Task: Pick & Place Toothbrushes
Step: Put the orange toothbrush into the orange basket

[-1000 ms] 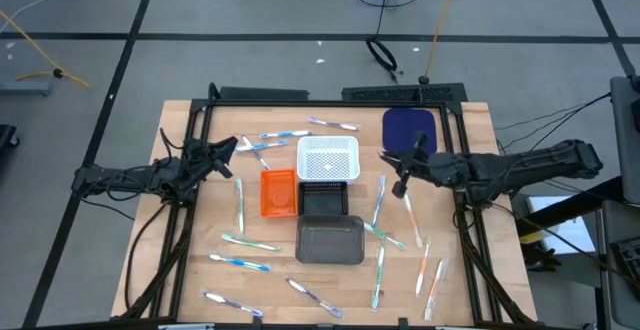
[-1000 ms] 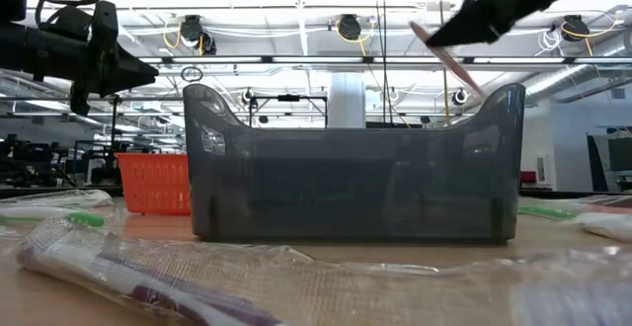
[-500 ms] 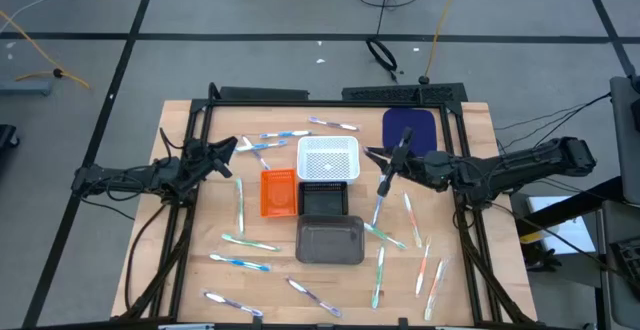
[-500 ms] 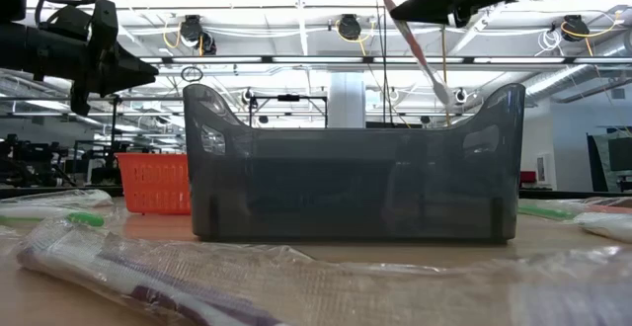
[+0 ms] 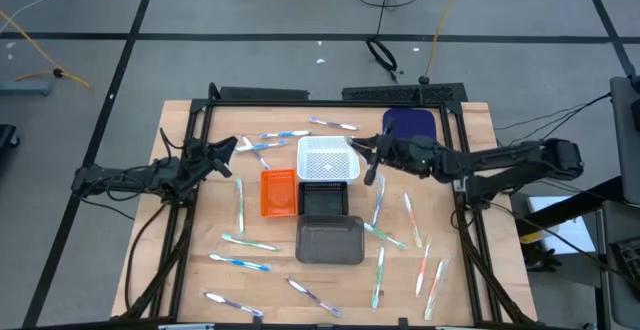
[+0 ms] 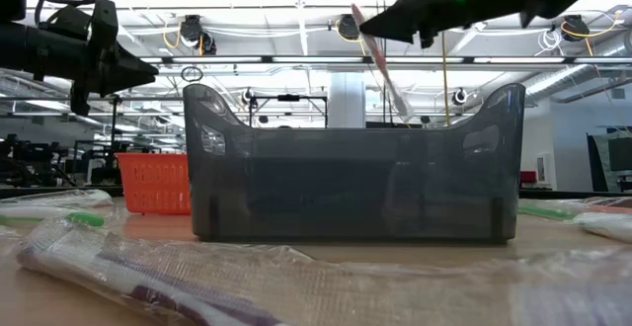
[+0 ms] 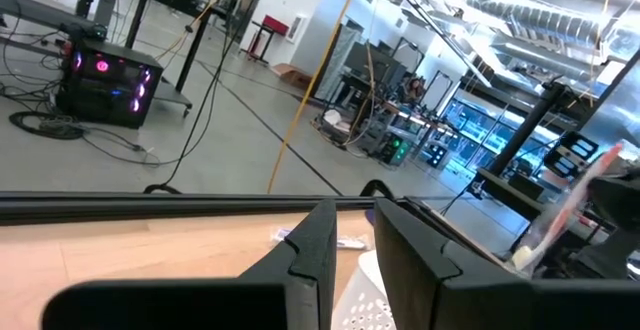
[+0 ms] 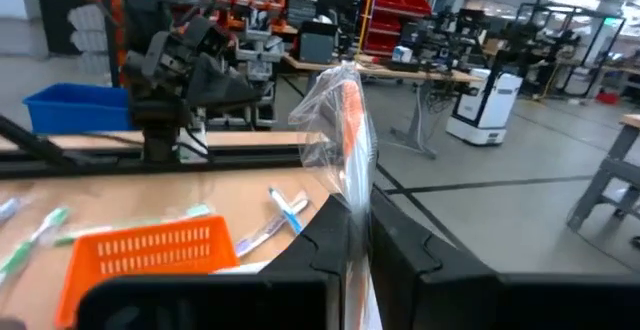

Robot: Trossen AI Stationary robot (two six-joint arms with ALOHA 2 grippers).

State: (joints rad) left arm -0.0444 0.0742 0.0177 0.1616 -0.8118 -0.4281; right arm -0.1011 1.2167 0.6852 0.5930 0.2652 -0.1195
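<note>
— What has moved since a second ago?

— The right fingers, clamped on a wrapped orange toothbrush, have travelled from beside the blue pad toward the middle of the table and now hang at the right edge of the white basket. The toothbrush slants down from them, up in the air and touching nothing else.

— And seen from the right wrist?

— There the fingers are pinched tight on the toothbrush in its clear wrapper, which sticks up past them.

— The left arm?

— It has not shifted. Its fingers hover over the table's left side, a narrow gap between them, holding nothing; the wrist view shows the same slit.

— What lies around?

— Below the white basket sit an orange basket, a black tray and a grey tray. The other toothbrushes lie scattered flat on the table all round those containers.
</note>
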